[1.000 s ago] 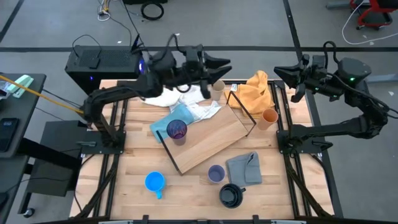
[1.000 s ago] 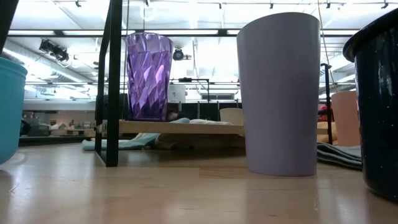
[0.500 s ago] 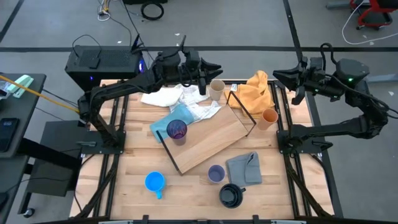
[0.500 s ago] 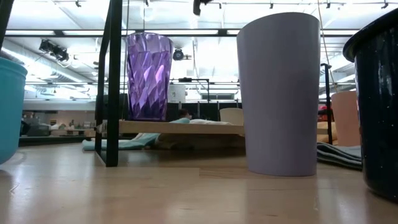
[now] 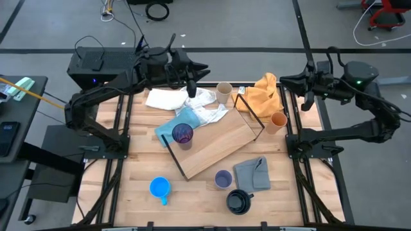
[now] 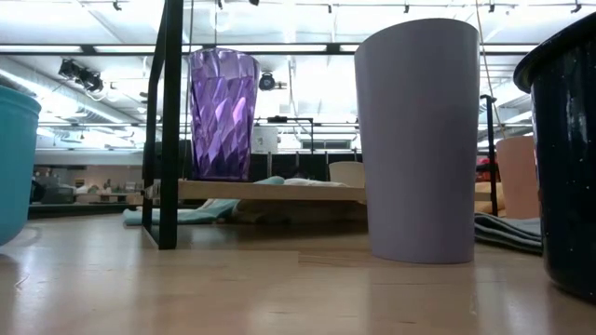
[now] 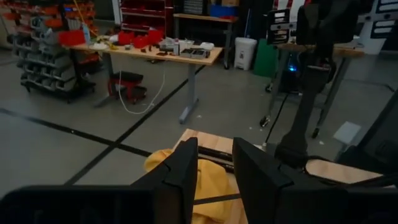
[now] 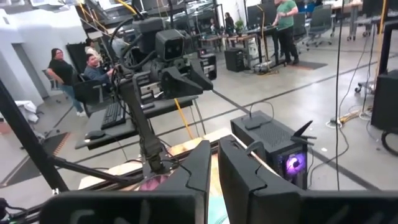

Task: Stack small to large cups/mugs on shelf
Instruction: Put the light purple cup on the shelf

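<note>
The shelf (image 5: 215, 144), a light-wood board on black rods, lies slantwise mid-table. The purple tumbler (image 5: 183, 135) stands upright on its left end. The beige cup (image 5: 223, 92) stands on the table by the far edge, and the orange cup (image 5: 278, 120) to the board's right. Near the front stand the lavender cup (image 5: 223, 179), black mug (image 5: 239, 201) and blue mug (image 5: 159, 187). My left gripper (image 5: 200, 68) hovers level over the far edge, left of the beige cup, open and empty. My right gripper (image 5: 287, 81) waits shut and empty at the far right.
An orange cloth (image 5: 263, 90) lies at the far right, white (image 5: 168, 99) and light blue (image 5: 174, 127) cloths at the board's far left, and a grey cloth (image 5: 252, 172) by the black mug. People sit and stand in the room (image 8: 62, 65) beyond the table.
My left gripper has drawn back toward the table's left along the far edge, away from the beige cup, and has tipped up to level. The beige cup, half hidden under the gripper before, now stands uncovered in the same place.
</note>
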You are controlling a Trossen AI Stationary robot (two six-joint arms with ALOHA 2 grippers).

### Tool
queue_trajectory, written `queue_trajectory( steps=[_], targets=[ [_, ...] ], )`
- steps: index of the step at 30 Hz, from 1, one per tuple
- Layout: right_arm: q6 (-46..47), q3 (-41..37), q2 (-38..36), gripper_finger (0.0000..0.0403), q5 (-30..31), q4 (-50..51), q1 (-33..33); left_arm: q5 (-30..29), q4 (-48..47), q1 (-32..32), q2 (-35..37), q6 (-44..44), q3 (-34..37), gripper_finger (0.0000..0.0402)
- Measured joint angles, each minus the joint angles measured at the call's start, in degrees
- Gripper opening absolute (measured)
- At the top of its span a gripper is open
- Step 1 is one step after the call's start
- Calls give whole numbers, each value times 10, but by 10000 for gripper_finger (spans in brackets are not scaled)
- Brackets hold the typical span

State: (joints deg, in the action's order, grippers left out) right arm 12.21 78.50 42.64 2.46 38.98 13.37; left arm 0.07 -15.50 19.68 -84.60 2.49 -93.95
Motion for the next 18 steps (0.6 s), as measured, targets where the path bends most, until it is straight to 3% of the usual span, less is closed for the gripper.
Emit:
queue_trajectory(
  steps=[7,18],
  targets=[
    [24,0,25,38,4,-37,0,6,2,5,-5,-23,0,107],
    [63,0,61,38,9,-93,-11,69,-12,28,-7,-62,0,107]
  ],
)
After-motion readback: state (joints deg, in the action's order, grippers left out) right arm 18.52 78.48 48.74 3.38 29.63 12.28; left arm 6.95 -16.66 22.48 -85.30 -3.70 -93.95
